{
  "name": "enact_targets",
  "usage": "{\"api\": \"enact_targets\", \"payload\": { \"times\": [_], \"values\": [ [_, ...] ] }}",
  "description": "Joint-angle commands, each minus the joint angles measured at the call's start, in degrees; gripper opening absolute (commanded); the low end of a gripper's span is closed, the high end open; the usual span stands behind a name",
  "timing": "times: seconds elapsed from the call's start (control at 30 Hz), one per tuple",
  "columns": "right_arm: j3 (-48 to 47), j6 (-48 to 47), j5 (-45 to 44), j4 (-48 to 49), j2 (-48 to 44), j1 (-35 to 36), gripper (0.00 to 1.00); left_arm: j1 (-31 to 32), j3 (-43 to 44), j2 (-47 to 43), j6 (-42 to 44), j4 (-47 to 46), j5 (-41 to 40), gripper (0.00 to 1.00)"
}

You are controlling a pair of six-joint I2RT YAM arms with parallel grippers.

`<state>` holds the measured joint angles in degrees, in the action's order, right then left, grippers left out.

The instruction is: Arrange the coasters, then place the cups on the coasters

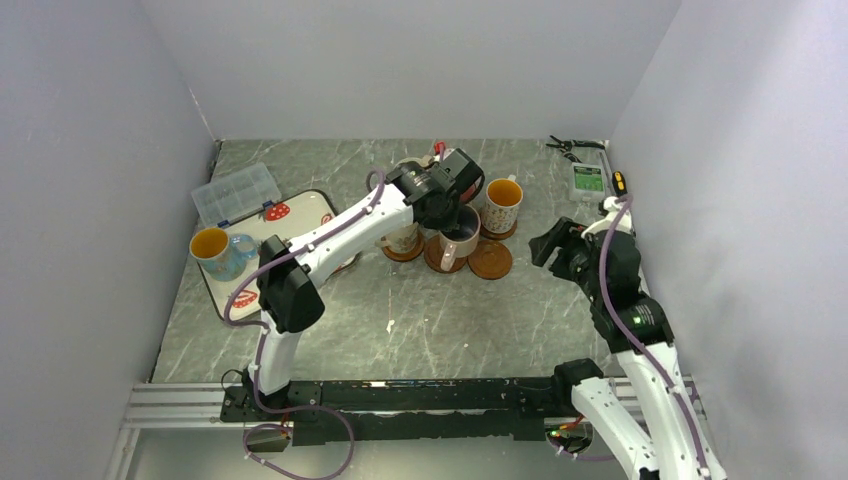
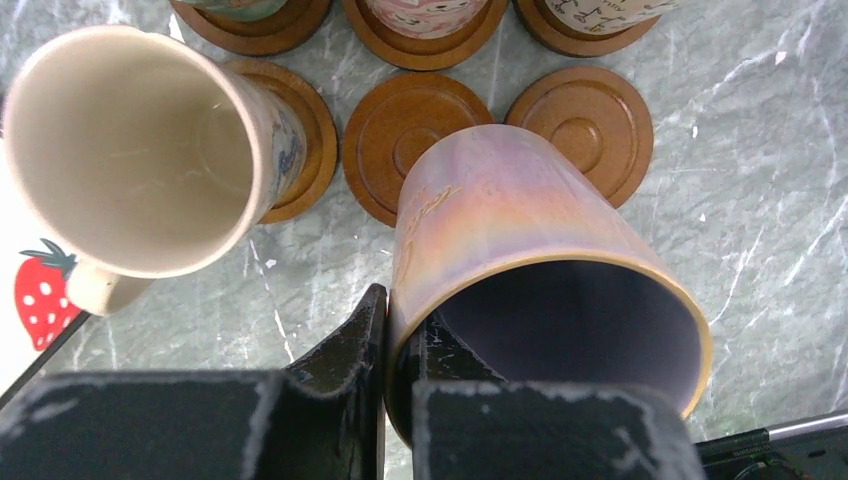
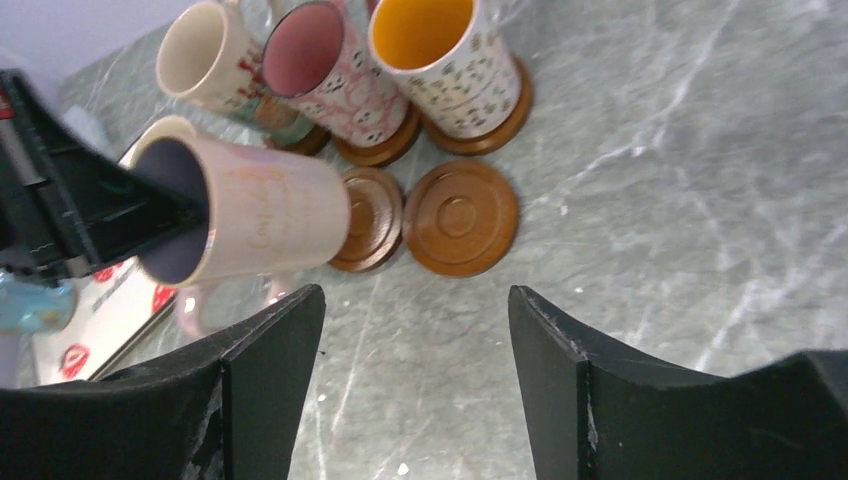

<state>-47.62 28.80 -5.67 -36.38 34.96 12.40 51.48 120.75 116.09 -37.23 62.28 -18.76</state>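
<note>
My left gripper is shut on the rim of a pink cup with a lavender inside, one finger inside and one outside. The cup hangs tilted over the middle front coaster. The coaster to its right is bare. A cream cup stands on the left front coaster. Behind them, cups with cream, pink and orange insides stand on coasters. A blue cup sits on the tray. My right gripper is open and holds nothing, near the bare coaster.
The white strawberry-print tray lies at the left, with a clear plastic box behind it. Pliers and a small device lie at the back right by the wall.
</note>
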Motion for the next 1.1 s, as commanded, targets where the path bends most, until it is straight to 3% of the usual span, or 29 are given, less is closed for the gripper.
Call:
{"api": "enact_targets", "payload": {
  "times": [0.0, 0.17, 0.5, 1.07],
  "values": [
    [-1.13, 2.4, 10.61, 6.15, 4.39, 0.16, 0.7, 0.8, -3.15, -4.1, -3.68, -8.81, -0.39, 0.03],
    [-1.04, 3.58, 13.43, 9.41, 9.26, 3.05, 0.67, 0.8, -4.25, -2.96, -3.44, -8.26, 1.27, 0.03],
    [-3.84, 6.17, 5.79, 11.39, 20.66, 14.07, 0.64, 0.96, -6.73, -3.43, -4.21, -8.97, 2.75, 0.03],
    [-5.07, 4.01, -5.08, 11.51, 32.0, 15.99, 0.63, 1.8, -12.53, -7.11, -5.58, -13.72, 4.17, 0.03]
  ]
}}
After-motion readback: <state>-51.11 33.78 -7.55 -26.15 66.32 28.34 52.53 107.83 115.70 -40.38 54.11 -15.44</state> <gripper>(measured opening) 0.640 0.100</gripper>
